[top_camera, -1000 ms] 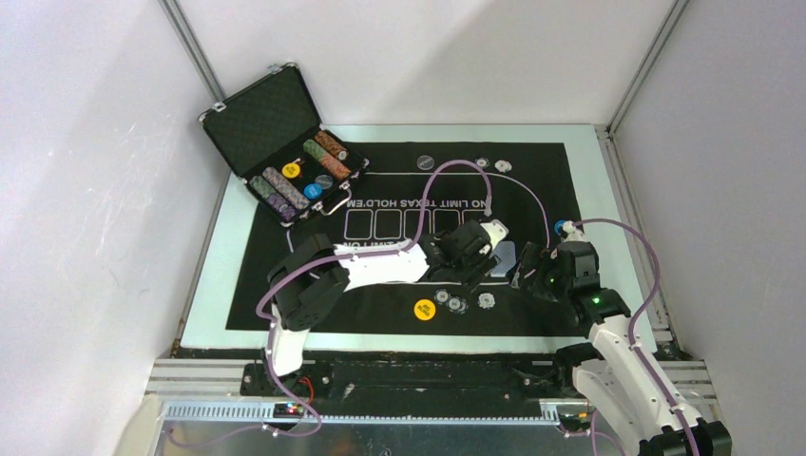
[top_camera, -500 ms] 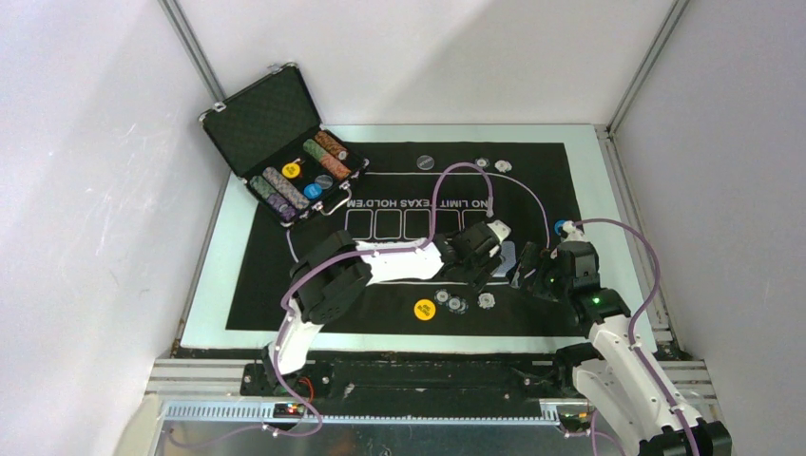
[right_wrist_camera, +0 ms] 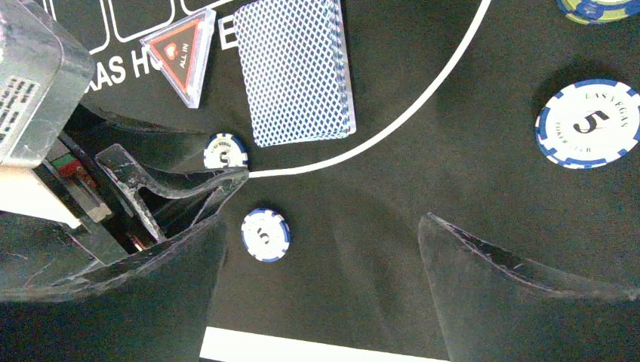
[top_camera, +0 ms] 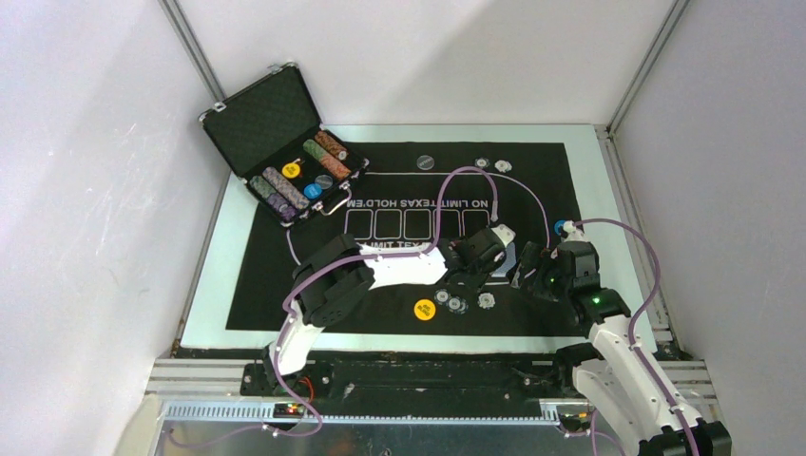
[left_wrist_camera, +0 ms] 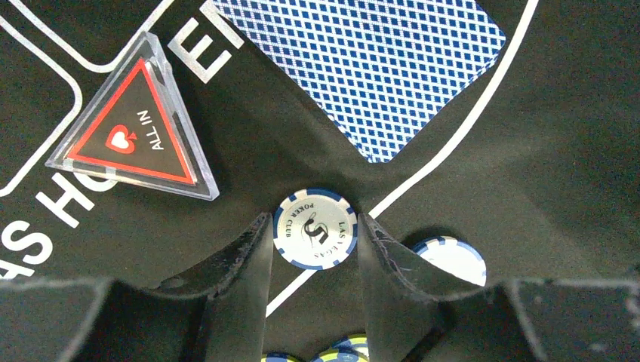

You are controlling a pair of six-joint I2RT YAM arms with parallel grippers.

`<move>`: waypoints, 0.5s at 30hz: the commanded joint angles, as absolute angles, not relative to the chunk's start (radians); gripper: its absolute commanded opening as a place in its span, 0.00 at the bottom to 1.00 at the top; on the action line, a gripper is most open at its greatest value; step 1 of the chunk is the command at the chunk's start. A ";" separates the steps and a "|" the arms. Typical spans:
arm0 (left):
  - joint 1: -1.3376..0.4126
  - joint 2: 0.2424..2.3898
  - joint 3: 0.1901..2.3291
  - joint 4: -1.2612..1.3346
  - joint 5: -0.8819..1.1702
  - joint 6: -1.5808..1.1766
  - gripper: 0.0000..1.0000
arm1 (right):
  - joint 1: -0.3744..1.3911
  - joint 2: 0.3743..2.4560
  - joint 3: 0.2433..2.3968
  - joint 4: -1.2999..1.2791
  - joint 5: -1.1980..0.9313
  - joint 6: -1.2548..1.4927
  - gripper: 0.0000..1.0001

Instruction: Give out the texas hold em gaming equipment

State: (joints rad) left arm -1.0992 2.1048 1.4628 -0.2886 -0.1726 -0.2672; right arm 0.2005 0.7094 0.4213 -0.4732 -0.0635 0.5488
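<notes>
Nearest, the right tool (right_wrist_camera: 323, 220) gapes wide over the mat (right_wrist_camera: 362, 302), grasping nothing. Just ahead, the left tool (left_wrist_camera: 313, 217) brackets a blue-white chip (left_wrist_camera: 315, 231) lying flat on the mat. Both fingers (left_wrist_camera: 253, 256) seem to touch its rim, but I cannot tell if they grip. Beyond lie the cards (left_wrist_camera: 377, 68) and the triangle marker (left_wrist_camera: 128, 136), apart.

Overhead view from behind, wrist views close, looking down, sharing card deck (left_wrist_camera: 370, 68)

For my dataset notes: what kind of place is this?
Probably a robot lab test cell, set up as a poker table: plain white walls, a black Texas Hold'em mat, an open chip case.
</notes>
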 commanded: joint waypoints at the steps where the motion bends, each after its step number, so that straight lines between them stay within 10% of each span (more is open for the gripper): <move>1: -1.108 2.114 1.440 -0.344 -0.149 -0.290 0.43 | 0.196 0.697 0.425 -0.442 -0.048 0.555 0.99; 15: -1.111 2.005 1.389 -0.296 -0.072 -0.327 0.37 | 0.196 0.694 0.425 -0.443 -0.052 0.558 1.00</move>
State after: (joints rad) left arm -1.0992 2.0674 1.4109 -0.2657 -0.1349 -0.2920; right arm 0.2005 0.7082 0.4213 -0.4728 -0.0639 0.5491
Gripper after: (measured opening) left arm 0.427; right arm 0.993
